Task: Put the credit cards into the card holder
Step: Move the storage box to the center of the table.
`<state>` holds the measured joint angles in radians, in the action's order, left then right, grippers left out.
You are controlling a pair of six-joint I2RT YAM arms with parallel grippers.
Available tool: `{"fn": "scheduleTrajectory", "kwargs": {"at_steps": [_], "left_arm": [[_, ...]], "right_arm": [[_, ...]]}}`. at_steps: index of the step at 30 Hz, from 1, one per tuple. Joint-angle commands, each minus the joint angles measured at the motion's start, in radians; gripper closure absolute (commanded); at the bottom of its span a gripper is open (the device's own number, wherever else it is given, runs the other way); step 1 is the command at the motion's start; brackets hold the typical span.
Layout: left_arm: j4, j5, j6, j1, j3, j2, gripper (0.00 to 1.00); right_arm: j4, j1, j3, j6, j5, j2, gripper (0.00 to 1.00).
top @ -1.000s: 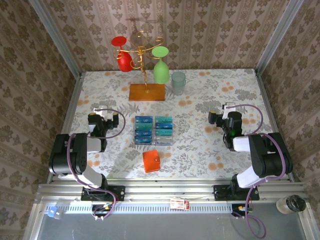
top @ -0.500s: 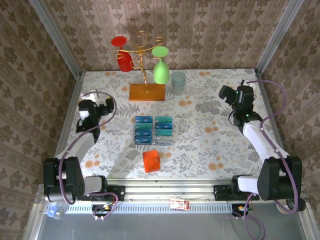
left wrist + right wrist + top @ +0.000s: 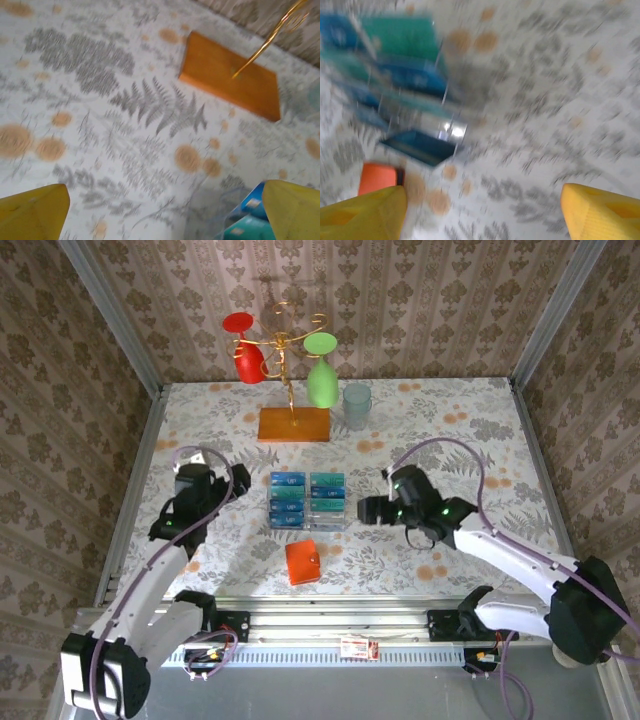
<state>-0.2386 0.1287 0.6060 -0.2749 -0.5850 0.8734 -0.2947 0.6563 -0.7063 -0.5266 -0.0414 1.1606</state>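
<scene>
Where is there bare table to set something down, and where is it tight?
Bare: far right, between the cup and the side wall; far left, beside the wooden stand base. Crowded: the middle, where left gripper and right gripper flank the credit cards, card holder just nearer.

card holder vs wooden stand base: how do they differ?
The card holder is brighter orange-red and roughly square; the stand base is browner and oblong. The card holder lies askew near the front; the stand base sits far back, a gold stem rising from it. Both lie flat.
</scene>
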Motion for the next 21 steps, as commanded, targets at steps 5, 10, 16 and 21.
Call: {"fn": "scheduleTrajectory", "kwargs": {"at_steps": [5,10,16,21], "left_arm": [[-0.124,0.093,0.089,-0.045,0.053,0.082,0.0],[-0.111,0.126,0.054,-0.078,0.011,0.214,0.0],[-0.08,0.158,0.035,-0.088,-0.002,0.29,0.0],[-0.044,0.154,0.022,-0.09,-0.01,0.333,0.0]], "right_arm": [[-0.016,0.237,0.049,-0.097,0.178,0.092,0.19],[-0.011,0.285,0.008,-0.099,0.221,0.188,0.18],[0.012,0.293,-0.052,-0.087,0.252,0.305,0.17],[0.015,0.293,-0.09,-0.091,0.293,0.366,0.17]]}}
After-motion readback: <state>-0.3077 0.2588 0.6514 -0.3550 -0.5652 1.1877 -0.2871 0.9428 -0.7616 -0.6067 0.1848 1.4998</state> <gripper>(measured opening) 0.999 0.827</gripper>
